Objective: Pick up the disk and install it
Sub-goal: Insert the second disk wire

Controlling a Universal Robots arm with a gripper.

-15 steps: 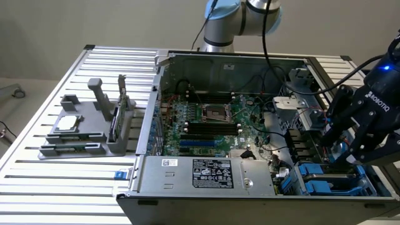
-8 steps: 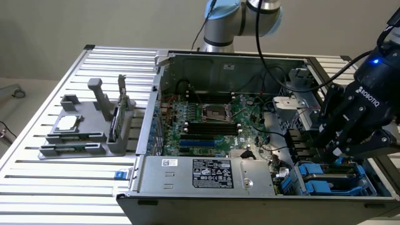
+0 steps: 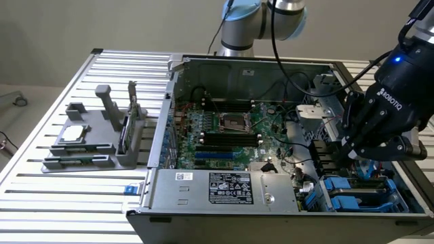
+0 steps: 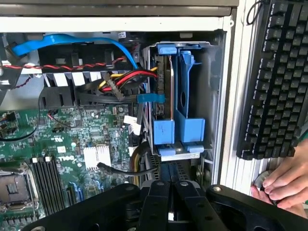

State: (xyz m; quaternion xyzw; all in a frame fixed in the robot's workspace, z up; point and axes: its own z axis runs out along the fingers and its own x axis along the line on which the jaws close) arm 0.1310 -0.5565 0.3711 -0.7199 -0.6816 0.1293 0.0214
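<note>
- Ribbed aluminium slats form the table [image 3: 40, 183], which stands against a plain beige wall in the exterior view.
- An open computer case [image 3: 271, 66] lies on its side on the table, taking up the middle and the exterior view's right.
- Inside it sits a green motherboard [image 3: 224, 137] with an empty processor socket [image 3: 233, 122] at its centre.
- A silver power supply [image 3: 227, 188] with a printed label fills the near edge of the case.
- On the exterior view's left, well apart from the case, stands a grey holder rack [image 3: 95, 137] with a small silver chip [image 3: 73, 133] resting on it.
- The black gripper [image 3: 363, 152] hangs on the exterior view's right, lowered into the case above the blue drive bay [image 3: 352, 195] in the near right corner.
- In the wrist view its fingers [image 4: 163, 202] are drawn fully together; whether anything is caught between them cannot be told.
- The disk [image 4: 166, 86] stands on edge in the blue carrier bracket [image 4: 190, 96], just beyond the fingertips in the wrist view.
- Red, yellow and black cables [image 4: 125, 79] and a blue ribbon cable [image 4: 82, 43] run beside the bay.
- A black keyboard [image 4: 276, 72] lies outside the case, and a person's hand [image 4: 286, 183] rests on the table by it.
</note>
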